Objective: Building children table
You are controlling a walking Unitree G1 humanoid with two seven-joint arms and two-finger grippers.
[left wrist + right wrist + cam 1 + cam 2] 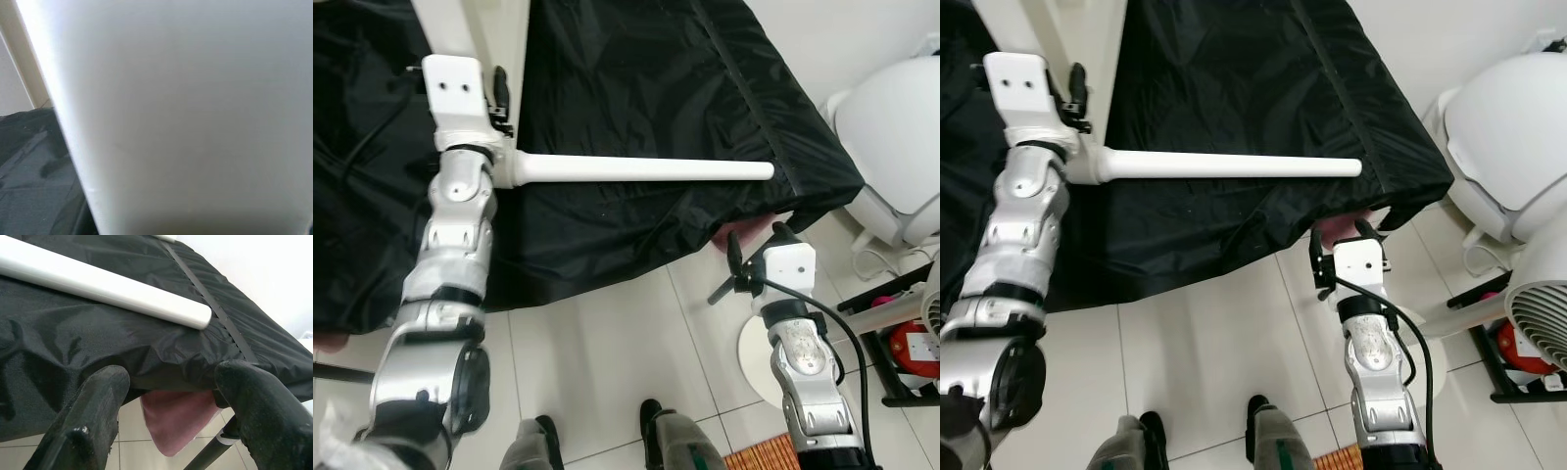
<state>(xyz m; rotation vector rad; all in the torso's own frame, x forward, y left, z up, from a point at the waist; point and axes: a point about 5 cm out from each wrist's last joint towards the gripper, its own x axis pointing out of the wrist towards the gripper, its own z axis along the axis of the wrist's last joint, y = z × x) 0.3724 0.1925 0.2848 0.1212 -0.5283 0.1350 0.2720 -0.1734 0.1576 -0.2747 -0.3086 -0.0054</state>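
Observation:
A white table leg (646,169) juts out sideways over a black cover (636,78), joined at its thick end to a white table panel (489,34) standing on edge. My left gripper (497,98) is up against that panel just above the joint, and the left wrist view is close on the white surface (186,117). My right gripper (736,274) hangs open at the cover's front edge, below the leg's free end (198,318), with nothing between its fingers (102,387). A pink thing (178,418) peeks out under the cover.
The cover drapes a table-like surface and ends well above the white tile floor (607,343). A large white rounded appliance (901,147), a round white base (756,357) and a black rack (901,343) with a red item stand at the right. A woven mat (759,455) lies near my feet (543,431).

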